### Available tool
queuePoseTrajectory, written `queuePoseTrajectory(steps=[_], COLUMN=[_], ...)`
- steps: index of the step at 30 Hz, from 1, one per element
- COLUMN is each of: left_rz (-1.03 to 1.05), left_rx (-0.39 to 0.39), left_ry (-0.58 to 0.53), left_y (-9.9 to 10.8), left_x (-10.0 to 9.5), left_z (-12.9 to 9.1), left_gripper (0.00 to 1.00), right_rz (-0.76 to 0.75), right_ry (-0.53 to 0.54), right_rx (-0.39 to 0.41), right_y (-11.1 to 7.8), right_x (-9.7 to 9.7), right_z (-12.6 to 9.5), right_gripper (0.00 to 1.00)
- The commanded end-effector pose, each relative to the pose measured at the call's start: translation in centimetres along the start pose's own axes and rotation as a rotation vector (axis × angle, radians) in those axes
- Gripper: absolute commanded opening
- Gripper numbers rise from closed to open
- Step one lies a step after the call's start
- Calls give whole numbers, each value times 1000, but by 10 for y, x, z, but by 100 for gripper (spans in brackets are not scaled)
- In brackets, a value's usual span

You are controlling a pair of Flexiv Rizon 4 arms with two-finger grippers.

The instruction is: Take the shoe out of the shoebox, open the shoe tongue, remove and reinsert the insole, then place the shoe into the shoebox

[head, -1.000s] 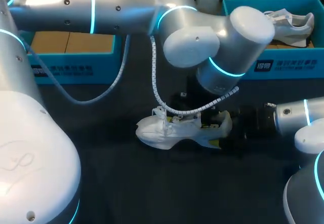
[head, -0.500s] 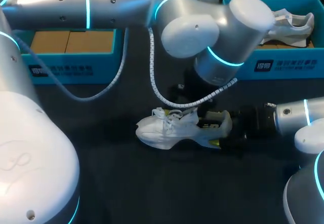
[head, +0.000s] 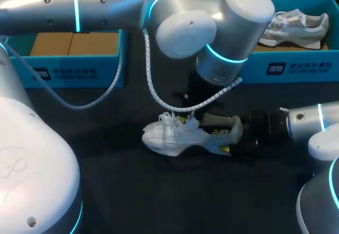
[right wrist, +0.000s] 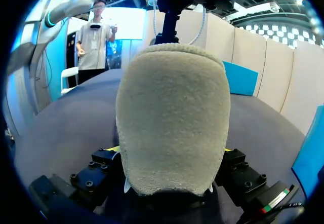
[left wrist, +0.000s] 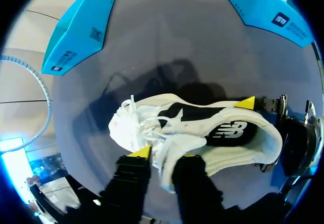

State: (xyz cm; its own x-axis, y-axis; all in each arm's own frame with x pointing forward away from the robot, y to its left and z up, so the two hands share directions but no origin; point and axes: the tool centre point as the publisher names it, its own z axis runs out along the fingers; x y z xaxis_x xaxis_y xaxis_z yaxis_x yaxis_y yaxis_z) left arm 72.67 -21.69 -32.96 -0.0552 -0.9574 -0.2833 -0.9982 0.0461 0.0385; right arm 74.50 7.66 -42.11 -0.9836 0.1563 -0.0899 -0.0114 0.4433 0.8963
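The dark grey table point(head: 159, 202) takes up most of what I have on screen. My big silver left arm point(head: 106, 1) comes across it past the middle, a white spiral cable point(head: 151, 86) hanging from it. My silver right arm point(head: 312, 123) lies low along the table.

Well beyond both sets of fingers stand two open bright blue cardboard shoeboxes. The one on the left arm's side point(head: 69, 72) shows brown cardboard inside. The one on the right arm's side point(head: 296, 67) holds a second white trainer point(head: 296, 27).

The white lace-up trainer with a black side panel point(head: 180, 136) is out of the boxes, resting on its sole on the table between my two grippers.

The right gripper point(right wrist: 169, 150) has the shoe by its padded grey-beige heel. One yellow-tipped finger sits on each side of the heel and both press against it, so it is clamped on the trainer, the toe pointing away from those fingers.

The left gripper point(left wrist: 164, 154) comes down over the lacing. Its two black fingers are drawn close together with a fold of white upper point(left wrist: 163, 165) pinched between them. As far as I can judge that is the tongue, though the laces crowd it. The loose white laces point(left wrist: 132, 116) lie just ahead of these fingers, toward the toe.
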Motion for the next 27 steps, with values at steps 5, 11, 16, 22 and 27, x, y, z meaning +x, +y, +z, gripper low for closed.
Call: queuePoseTrajectory(steps=[5, 11, 16, 22, 27], left_rz=[-32, -54, -63, -77, -94], left_rx=[-1, -7, -23, -24, -38], left_ry=[85, 111, 118, 116, 109], left_y=[4, 11, 13, 12, 9], left_x=[-28, -42, -45, -49, -52], left_z=[3, 4, 10, 19, 31], left_gripper=[0, 0, 0, 0, 0], right_rz=[1, 1, 1, 1, 1], right_ry=[0, 0, 0, 0, 0], right_rx=[8, 8, 8, 8, 8], right_y=[-1, -1, -1, -1, -1], right_x=[-1, -1, -1, -1, -1], right_z=[4, 4, 4, 4, 4], right_gripper=[0, 0, 0, 0, 0])
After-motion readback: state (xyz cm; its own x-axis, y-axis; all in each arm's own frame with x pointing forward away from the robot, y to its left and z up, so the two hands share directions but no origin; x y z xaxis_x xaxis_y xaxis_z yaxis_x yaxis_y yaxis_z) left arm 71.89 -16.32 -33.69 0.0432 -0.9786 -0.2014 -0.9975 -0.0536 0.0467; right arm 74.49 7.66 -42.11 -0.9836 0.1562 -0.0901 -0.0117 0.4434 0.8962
